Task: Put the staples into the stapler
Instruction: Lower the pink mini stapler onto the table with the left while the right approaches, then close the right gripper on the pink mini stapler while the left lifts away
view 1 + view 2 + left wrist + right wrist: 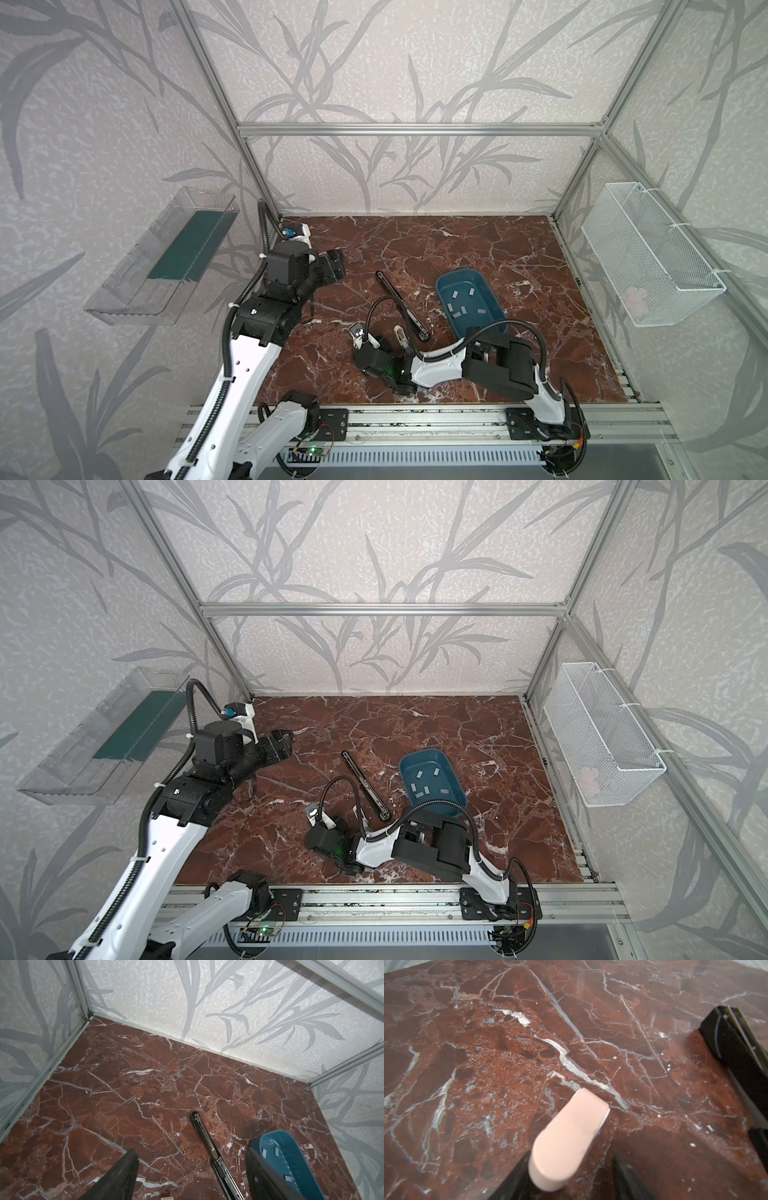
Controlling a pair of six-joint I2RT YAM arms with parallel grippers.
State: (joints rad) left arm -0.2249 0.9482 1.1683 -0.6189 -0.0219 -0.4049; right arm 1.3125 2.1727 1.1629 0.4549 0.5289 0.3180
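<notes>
The right gripper [572,1155] reaches across the dark red marble-patterned table [457,241] and stands half-open about a pale pink round-ended plastic piece [577,1118], probably a small stapler. One black finger [517,1178] lies against it and a gap shows before the other, so I cannot tell whether it is truly gripped. The left gripper [192,1150] hangs wide open and empty over the table's left side. The staples [462,310], short flat grey metal strips, lie loose in the rounded teal-blue plastic tray [486,297], just beside the long black stapler [401,305], which is folded out flat with its metal channel up. The step in hand looks like securing the pink piece: centre it between both fingers and squeeze across its sides, not its rounded end. Keep clear of the black stapler nearby — a nudge there would skew the open channel.
</notes>
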